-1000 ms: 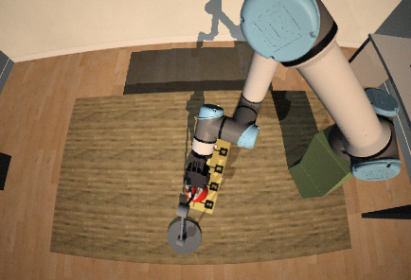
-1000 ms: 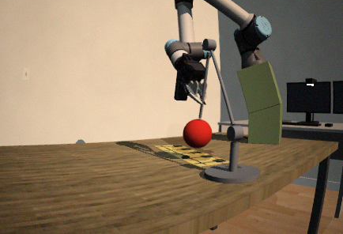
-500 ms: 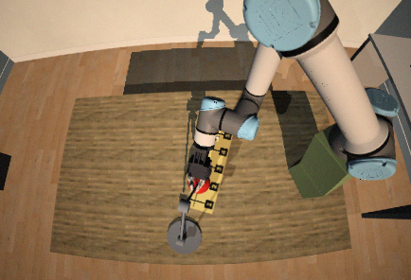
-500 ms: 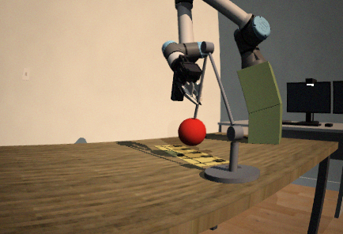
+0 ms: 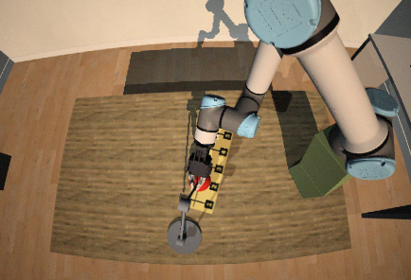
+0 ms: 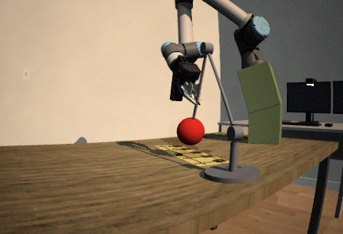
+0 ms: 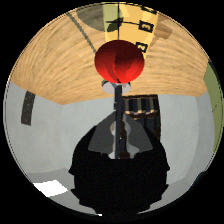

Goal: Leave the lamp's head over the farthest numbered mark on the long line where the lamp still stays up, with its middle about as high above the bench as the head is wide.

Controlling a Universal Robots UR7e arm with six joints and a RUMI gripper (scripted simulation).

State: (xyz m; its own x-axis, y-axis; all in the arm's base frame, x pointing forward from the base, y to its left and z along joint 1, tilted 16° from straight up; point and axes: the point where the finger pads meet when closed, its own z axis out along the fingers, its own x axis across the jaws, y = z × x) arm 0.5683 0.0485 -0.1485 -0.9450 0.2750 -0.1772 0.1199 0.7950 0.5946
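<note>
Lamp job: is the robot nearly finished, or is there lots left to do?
About the middle. Done: the gripper is shut on the thin rod just above the lamp's red head. In hand: it holds the head above the yellow strip of numbered marks, near the marks closest to the base. Left: trying farther marks, setting the head's height, and letting go to see whether the lamp stays up.

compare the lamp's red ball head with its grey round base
The red ball-shaped lamp head hangs in the air above the yellow numbered strip; the flat grey disc base rests on the wooden bench. The head is round and glossy, the base flat and dull. Both belong to one lamp.
</note>
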